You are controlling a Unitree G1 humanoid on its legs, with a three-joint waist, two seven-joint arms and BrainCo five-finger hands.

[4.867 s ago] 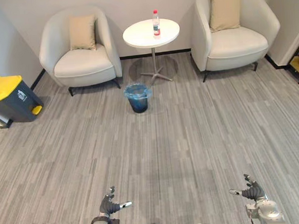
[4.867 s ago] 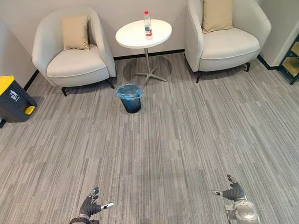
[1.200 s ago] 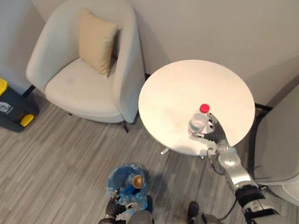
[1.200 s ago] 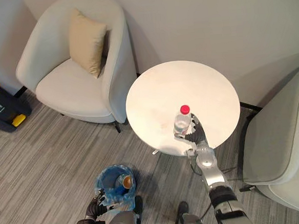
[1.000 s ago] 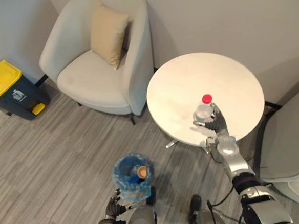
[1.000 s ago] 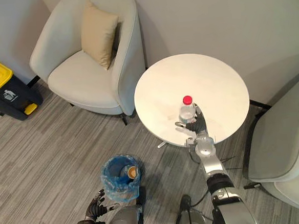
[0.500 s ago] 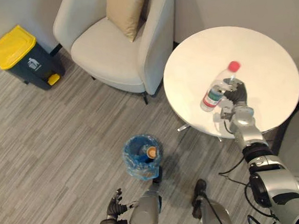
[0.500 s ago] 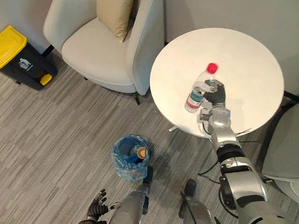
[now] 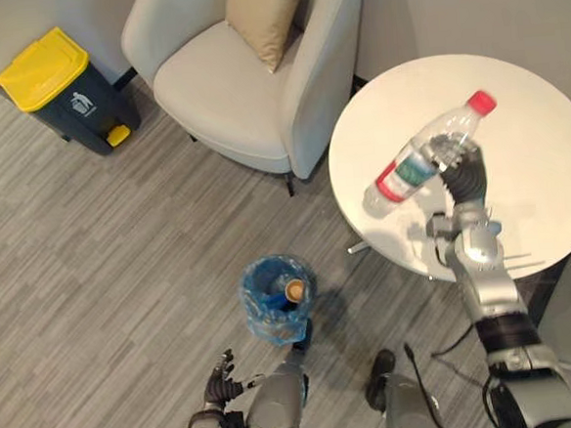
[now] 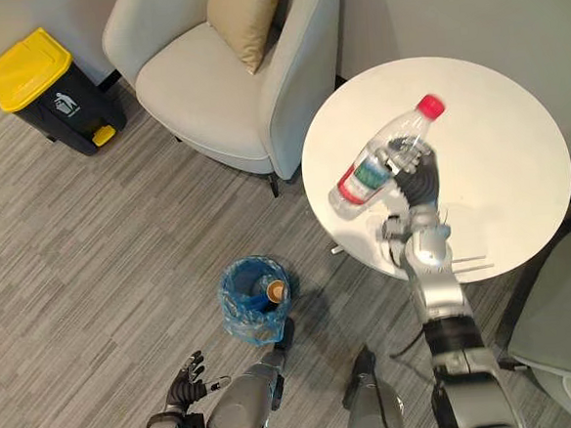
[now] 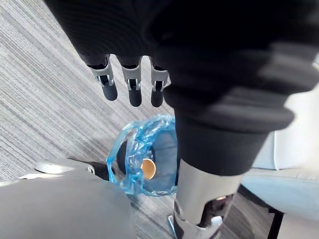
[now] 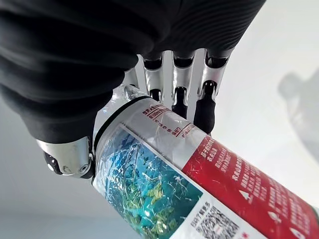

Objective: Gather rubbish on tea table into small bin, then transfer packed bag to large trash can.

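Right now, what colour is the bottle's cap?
Red. The cap on the bottle shows best in the left eye view.

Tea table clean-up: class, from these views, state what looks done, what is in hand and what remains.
Done: a brownish round item lies in the blue-lined small bin. In hand: the right hand grips the plastic bottle, tilted above the tea table. Left: drop the bottle in the bin, then carry the bag to the yellow-lidded trash can. The left hand hangs open.
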